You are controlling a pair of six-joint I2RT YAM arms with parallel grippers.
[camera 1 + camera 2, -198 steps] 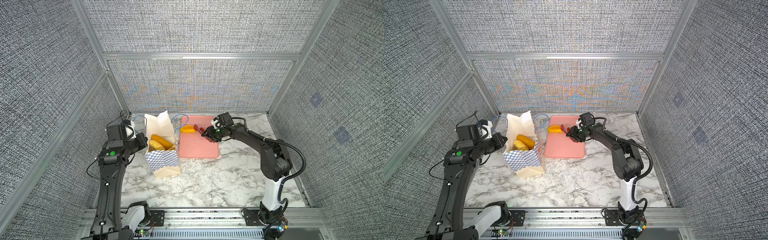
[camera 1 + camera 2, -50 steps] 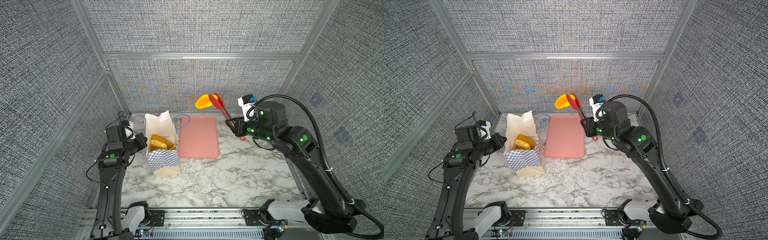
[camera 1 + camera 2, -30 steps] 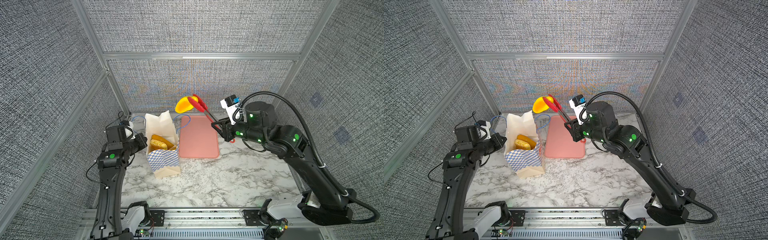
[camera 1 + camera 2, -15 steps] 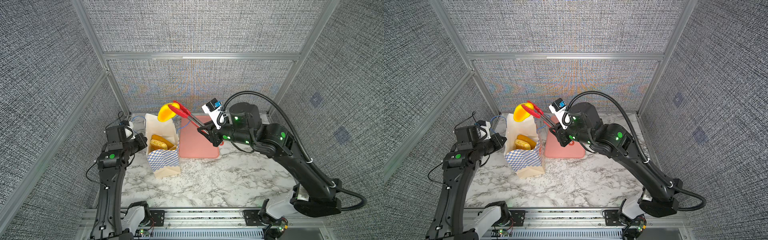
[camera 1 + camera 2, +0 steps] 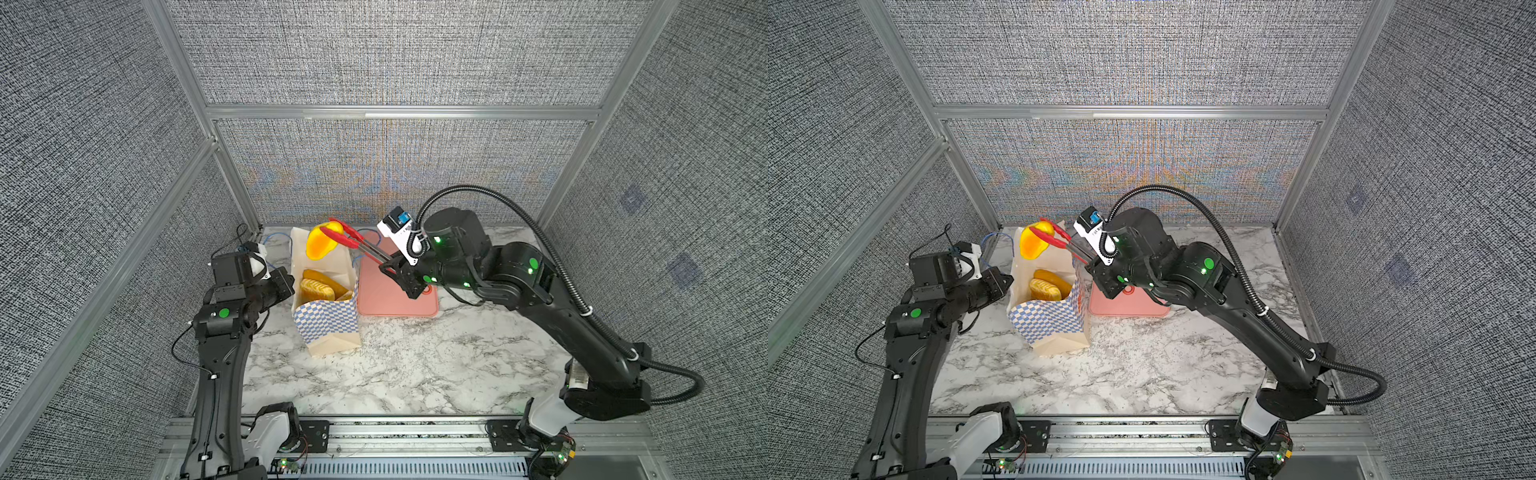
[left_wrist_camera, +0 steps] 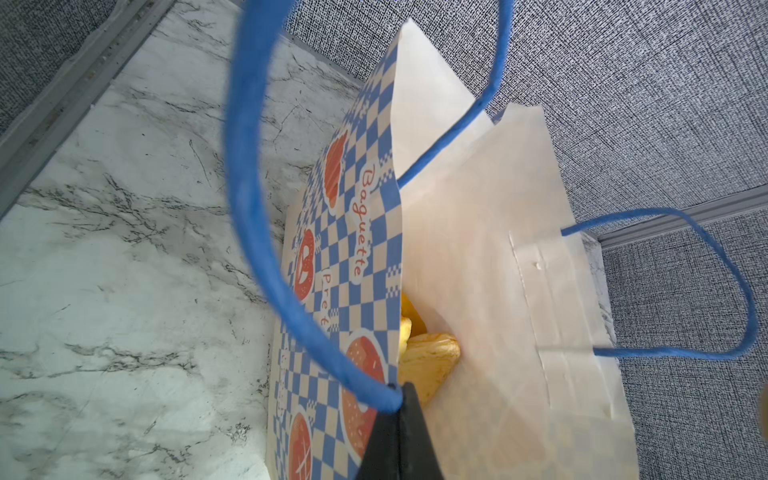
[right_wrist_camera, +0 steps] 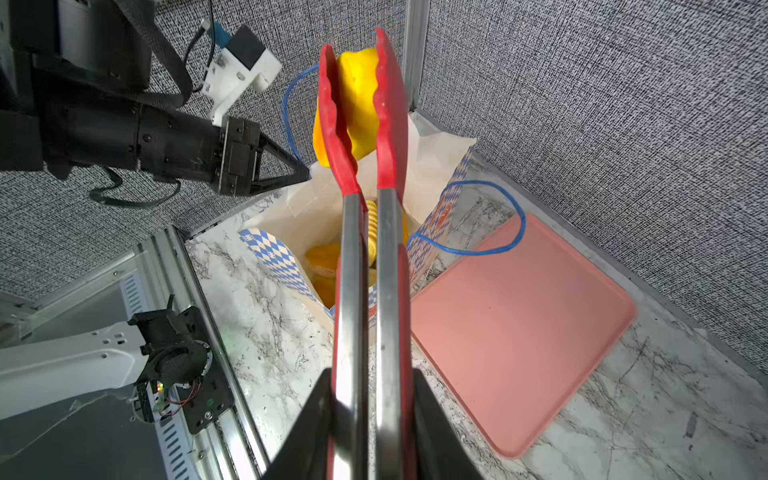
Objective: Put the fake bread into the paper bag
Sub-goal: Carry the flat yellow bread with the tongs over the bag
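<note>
While the right claw (image 7: 370, 399) is squeezed tight on the steel arms of the red tongs (image 7: 351, 291), that grip alone pins the yellow-orange piece of fake bread (image 7: 357, 104) between the red tips. So the squeeze should not ease until the tips are low inside the paper bag (image 5: 328, 320). In a top view the piece hangs above the 12 o'clock edge of the bag's mouth, not over its middle. I would bring it toward 6 o'clock, then lower it straight onto the other pieces (image 5: 320, 286) inside. A blue cord handle (image 7: 469, 252) droops on the 3 o'clock side, toward the bare pink tray (image 5: 399, 299), so steer the tongs clear of it. At 9 o'clock the left claw (image 5: 286, 282) is pinched shut on the bag's rim; it should hold that wall open and the bag upright on the surface (image 5: 415, 361)
</note>
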